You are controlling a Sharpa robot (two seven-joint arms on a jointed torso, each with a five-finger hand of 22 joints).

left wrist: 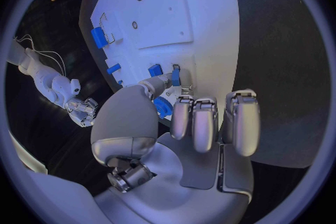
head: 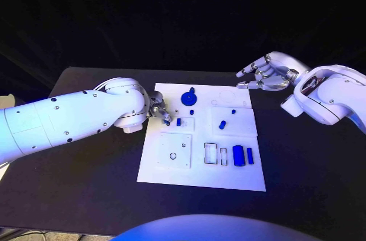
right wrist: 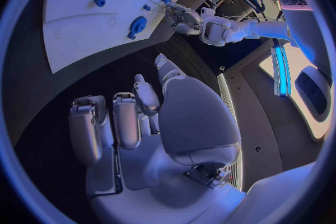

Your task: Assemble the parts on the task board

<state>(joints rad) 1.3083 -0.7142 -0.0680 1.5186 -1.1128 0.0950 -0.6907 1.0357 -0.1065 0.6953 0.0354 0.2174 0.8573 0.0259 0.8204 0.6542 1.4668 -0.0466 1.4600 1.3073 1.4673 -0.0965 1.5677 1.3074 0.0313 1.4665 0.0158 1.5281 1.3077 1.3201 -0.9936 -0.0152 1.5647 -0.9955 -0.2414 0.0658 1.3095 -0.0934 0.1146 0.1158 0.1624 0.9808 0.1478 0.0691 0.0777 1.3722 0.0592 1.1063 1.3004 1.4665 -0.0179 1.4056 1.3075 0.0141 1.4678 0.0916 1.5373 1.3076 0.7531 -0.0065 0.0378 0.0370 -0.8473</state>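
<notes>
While the left hand (head: 158,110) works at the left edge of the white board (head: 229,180), its fingertips are down beside a small blue peg (head: 179,122) that stands on a raised square block on the board; the left wrist view shows the thumb and a finger closed close about a small blue piece (left wrist: 176,75), so I judge it is pinching that piece, though the contact itself is too small to see for certain. Just past it, toward the far edge, lies a round blue disc with a knob (head: 189,98), and a tiny blue stub (head: 191,112) sits between the disc and the block. Further along the board's middle a short blue cylinder (head: 222,124) lies tilted, and near the front a fat blue roller (head: 238,155) and a thin blue bar (head: 250,156) rest side by side next to two empty slots. At the far right corner, off the board, the right hand (head: 264,75) hovers above the table with fingers loosely curled and nothing in them (idle, by the look of it). To do this step well, I would keep the pinched piece upright over its hole, lower it straight with no sideways drag, and let go only once it is seated flush; a tilt could jam it or nudge the nearby peg. The right hand is best left clear of the board so it does not brush the disc
</notes>
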